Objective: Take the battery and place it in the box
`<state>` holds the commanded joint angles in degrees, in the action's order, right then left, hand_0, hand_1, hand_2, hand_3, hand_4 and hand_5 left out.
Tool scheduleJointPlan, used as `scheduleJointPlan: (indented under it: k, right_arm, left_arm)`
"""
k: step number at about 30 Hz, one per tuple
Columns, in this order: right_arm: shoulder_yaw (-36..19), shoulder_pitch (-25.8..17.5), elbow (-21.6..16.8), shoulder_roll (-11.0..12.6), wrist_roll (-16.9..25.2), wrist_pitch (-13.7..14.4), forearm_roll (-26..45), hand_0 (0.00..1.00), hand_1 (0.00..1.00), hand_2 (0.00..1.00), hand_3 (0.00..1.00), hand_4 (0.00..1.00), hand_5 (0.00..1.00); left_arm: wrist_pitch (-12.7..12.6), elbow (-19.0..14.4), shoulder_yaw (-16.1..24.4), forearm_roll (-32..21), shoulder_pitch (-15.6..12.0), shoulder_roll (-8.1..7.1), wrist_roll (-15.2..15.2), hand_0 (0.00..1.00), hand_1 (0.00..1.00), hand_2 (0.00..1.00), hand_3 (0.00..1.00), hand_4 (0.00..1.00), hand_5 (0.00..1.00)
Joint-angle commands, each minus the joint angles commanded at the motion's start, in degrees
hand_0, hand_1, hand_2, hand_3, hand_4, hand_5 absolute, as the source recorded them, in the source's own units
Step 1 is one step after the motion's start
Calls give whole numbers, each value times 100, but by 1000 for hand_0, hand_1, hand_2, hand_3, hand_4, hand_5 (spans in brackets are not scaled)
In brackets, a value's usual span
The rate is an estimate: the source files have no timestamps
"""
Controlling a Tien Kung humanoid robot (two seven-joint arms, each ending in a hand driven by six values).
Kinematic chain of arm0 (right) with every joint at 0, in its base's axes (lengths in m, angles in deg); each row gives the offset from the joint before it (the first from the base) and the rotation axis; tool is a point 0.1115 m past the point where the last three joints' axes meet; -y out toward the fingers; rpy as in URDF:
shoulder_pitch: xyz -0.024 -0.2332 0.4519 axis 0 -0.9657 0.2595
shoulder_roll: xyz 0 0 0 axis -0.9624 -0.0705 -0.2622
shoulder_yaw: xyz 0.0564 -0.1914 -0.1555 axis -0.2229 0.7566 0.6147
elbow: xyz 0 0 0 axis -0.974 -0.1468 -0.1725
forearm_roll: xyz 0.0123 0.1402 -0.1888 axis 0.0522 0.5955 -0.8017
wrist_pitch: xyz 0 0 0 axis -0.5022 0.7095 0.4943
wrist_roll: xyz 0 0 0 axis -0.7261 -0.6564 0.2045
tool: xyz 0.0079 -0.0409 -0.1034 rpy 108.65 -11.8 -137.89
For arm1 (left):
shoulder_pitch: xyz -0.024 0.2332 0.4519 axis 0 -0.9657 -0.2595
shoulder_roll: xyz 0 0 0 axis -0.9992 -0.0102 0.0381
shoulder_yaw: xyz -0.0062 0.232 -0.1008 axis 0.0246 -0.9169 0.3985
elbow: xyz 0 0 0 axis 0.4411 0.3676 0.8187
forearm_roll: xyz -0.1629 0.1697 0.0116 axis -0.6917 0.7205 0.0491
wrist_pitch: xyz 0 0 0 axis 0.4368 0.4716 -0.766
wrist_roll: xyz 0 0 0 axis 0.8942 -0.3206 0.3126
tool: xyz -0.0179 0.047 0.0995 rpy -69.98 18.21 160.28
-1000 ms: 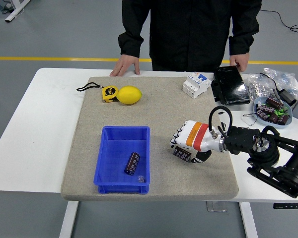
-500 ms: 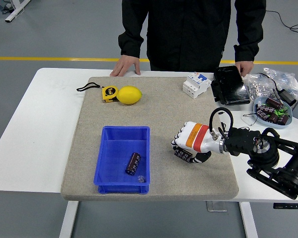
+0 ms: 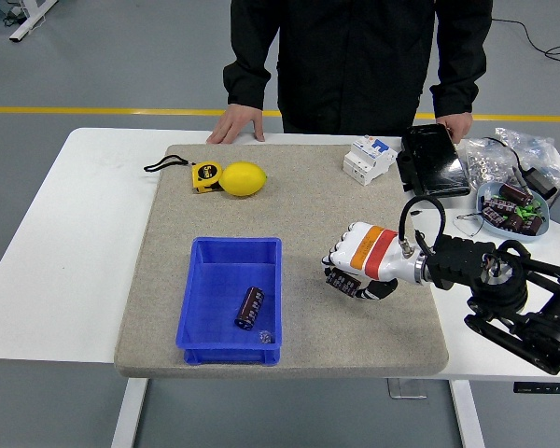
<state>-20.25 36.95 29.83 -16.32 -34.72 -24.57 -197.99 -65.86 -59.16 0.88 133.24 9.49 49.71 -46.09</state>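
My right hand [image 3: 353,276], white with an orange band, hovers over the mat [image 3: 289,201] to the right of the blue box [image 3: 198,301]. Its fingers are curled around a dark cylindrical battery [image 3: 340,282], which is plainly visible below them. Another dark battery [image 3: 249,307] lies inside the blue box, near a small clear bit at the box's front. My left arm is out of view.
A person stands at the far side, one hand [image 3: 235,124] on the table edge. A yellow lemon [image 3: 244,178] and tape measure [image 3: 205,175] lie at the back left. A white breaker [image 3: 370,159], black case [image 3: 433,161] and bowl of batteries [image 3: 513,209] are at the right.
My right hand has risen slightly off the mat with the battery in it and tilted a little. The person's hand at the right still rests by the black case.
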Motion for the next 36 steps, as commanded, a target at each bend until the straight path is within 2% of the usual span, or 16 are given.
scheduleJointPlan:
  k: [6, 12, 16, 18, 22, 23, 28, 29, 34, 35, 36]
  right_arm:
    - [-378, -44, -316, 38, -96, -37, 175, 376, 428, 498, 478, 764, 91]
    - [-867, -63, -823, -109, -257, 66, 582, 374, 435, 502, 480, 766, 91]
    - [-989, 8, -1104, -380, -451, 63, 711, 374, 435, 502, 480, 766, 91]
    - [-957, 55, -1161, -505, -552, -10, 763, 389, 454, 531, 512, 785, 110]
    - [-827, 136, -1067, -838, -673, -167, 938, 389, 454, 531, 512, 785, 110]
    - [-796, 150, -1015, -935, -710, -216, 974, 435, 554, 722, 694, 995, 281]
    - [-690, 208, -771, -1264, -830, -385, 1043, 435, 554, 722, 694, 995, 281]
    - [-671, 229, -725, -1314, -852, -443, 1076, 489, 594, 808, 875, 998, 392]
    - [-715, 233, -529, -1437, -725, -433, 1123, 489, 594, 808, 875, 998, 392]
    - [-732, 227, -500, -1447, -694, -409, 1147, 469, 591, 839, 967, 998, 394]
    - [-747, 222, -484, -1448, -672, -384, 1164, 469, 591, 839, 967, 998, 394]
  left_arm:
    - [6, 0, 12, 18, -19, -20, 5, 731, 690, 705, 591, 643, 552]
    - [5, 0, 16, 9, -16, -25, 16, 731, 690, 703, 592, 644, 553]
    - [7, 0, -5, -6, -2, -28, 17, 731, 690, 703, 592, 644, 553]
    - [6, 0, -16, -24, 1, -30, 21, 730, 690, 703, 592, 643, 553]
    - [5, 0, -30, -47, 4, -35, 25, 730, 690, 703, 592, 643, 553]
    - [4, 0, -26, -41, 7, -34, 23, 731, 690, 702, 592, 644, 553]
    - [-1, 0, -79, -95, 41, -42, 32, 731, 690, 702, 592, 644, 553]
    - [-4, 0, -76, -98, 50, -43, 33, 732, 690, 701, 592, 645, 554]
    - [-12, 0, -98, -120, 75, -49, 25, 732, 690, 701, 592, 645, 554]
    - [-12, 0, -89, -107, 80, -48, 20, 732, 689, 700, 591, 644, 552]
    - [-12, 0, -84, -101, 84, -47, 17, 732, 689, 700, 591, 644, 552]
